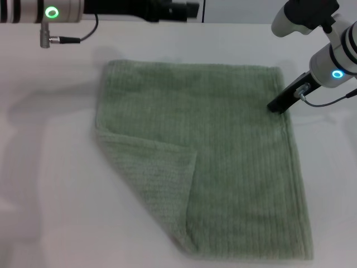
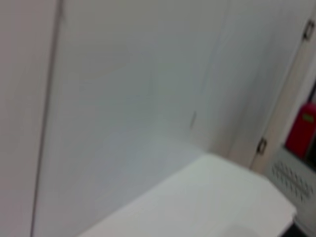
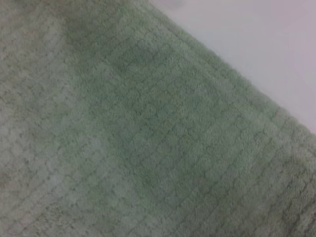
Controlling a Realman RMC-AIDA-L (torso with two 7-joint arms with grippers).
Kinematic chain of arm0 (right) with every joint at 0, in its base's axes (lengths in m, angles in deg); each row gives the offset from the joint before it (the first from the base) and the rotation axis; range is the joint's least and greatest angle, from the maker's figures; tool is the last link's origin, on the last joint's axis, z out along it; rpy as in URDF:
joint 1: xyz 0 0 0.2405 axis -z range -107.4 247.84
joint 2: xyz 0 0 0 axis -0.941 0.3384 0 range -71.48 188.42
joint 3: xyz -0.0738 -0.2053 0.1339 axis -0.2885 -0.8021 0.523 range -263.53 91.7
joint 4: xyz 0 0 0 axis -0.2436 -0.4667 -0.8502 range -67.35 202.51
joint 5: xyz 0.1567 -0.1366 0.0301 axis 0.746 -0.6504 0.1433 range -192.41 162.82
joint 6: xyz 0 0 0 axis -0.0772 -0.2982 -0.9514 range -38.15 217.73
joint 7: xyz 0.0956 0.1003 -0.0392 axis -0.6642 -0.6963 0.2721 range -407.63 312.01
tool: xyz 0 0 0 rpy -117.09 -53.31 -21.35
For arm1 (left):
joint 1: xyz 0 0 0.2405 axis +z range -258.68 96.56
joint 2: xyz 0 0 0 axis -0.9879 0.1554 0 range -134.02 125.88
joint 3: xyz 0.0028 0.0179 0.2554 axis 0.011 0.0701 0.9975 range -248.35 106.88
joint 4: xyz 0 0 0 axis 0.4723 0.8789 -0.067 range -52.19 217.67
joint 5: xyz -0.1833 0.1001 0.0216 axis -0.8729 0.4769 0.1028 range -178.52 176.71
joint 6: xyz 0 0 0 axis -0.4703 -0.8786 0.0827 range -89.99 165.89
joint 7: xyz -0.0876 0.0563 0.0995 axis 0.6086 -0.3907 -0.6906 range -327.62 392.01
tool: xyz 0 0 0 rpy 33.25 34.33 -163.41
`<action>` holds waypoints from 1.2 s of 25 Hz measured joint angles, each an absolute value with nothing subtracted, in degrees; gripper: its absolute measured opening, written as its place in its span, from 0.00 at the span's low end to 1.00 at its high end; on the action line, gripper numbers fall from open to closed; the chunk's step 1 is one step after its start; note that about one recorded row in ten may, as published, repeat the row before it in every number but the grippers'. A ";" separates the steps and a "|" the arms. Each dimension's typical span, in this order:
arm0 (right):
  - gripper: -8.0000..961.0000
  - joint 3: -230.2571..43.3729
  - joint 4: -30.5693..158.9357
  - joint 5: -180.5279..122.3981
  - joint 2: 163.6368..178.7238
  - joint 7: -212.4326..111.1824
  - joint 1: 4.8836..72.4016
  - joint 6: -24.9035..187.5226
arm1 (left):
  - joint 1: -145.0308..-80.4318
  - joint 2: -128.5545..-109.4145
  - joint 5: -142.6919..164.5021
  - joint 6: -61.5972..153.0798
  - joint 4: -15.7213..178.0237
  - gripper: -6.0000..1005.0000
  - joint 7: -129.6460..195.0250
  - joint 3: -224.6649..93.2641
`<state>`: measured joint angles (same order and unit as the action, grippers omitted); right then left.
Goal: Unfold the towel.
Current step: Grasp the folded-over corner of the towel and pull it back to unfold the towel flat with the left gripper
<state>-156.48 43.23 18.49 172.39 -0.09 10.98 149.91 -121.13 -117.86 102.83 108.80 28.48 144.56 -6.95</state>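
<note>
On the white worktop (image 1: 50, 184) the pale sage-green ribbed terry towel (image 1: 223, 156) lies mostly spread, its near-left corner folded over, while the right gripper (image 1: 277, 105) is at its right hem, contact and finger state unclear, and the left gripper (image 1: 189, 9) is moving high up, finger state unclear

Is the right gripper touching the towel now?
Cannot tell. In the head view the right gripper meets the towel at its right edge, but no gap or contact shows plainly. The right wrist view shows only cloth close up and some worktop.

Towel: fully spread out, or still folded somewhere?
Mostly spread; the towel has its near-left corner folded over onto itself, flap lying on top.
</note>
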 joint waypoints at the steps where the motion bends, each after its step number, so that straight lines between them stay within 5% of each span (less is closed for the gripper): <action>1: 0.01 -156.44 43.23 18.23 172.44 -0.09 10.93 149.91 | -121.42 -118.23 105.05 109.95 27.87 0.81 144.40 -6.88; 30: 0.01 -156.44 43.23 17.89 172.41 -0.08 10.79 149.91 | -123.06 -122.05 115.37 118.47 27.92 0.80 137.81 -2.17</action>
